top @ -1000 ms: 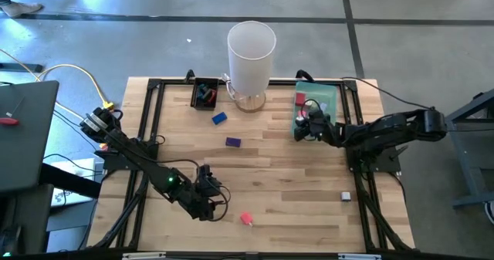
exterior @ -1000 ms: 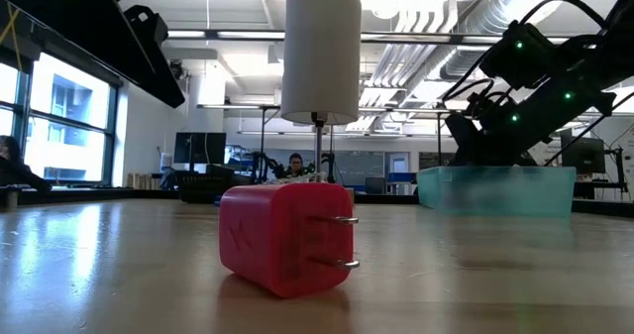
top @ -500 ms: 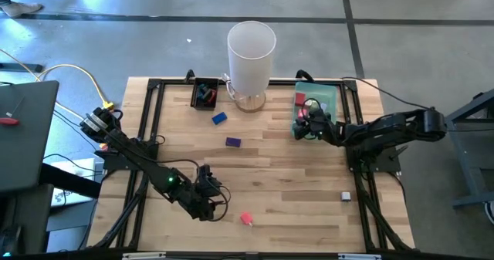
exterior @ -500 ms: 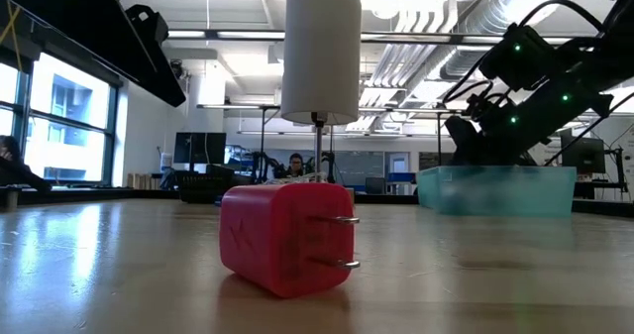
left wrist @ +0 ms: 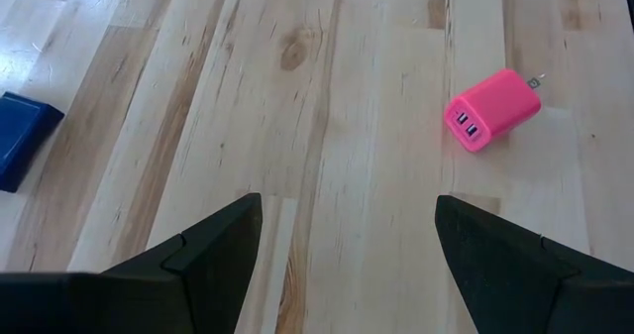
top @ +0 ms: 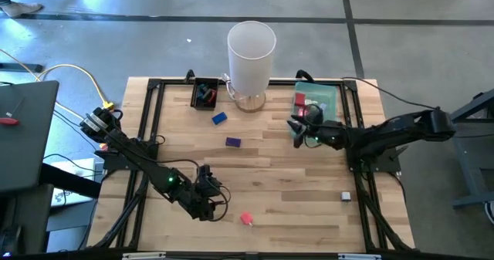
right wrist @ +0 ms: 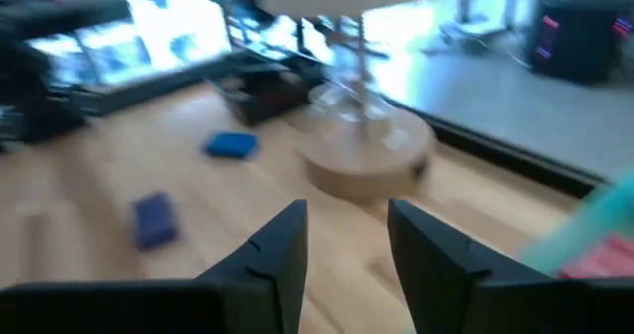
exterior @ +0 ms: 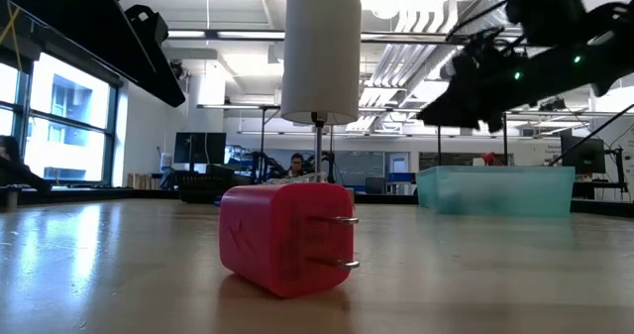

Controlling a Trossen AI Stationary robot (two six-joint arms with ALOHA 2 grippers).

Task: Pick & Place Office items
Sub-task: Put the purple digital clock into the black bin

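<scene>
A red item (top: 299, 99) lies in the green tray (top: 332, 98); 4 remain on the worktop (top: 293, 190). Right pincer (top: 294, 129) part-open, empty; left pincer (left wrist: 342, 240) wide, empty.

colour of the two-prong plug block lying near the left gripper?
Pink two-prong plug block; clearest in the left wrist view, ahead of the left gripper.

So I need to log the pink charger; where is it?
In the high view, the pink charger lies on the table's near edge, just right of the left end effector, far from the other pieces.
</scene>
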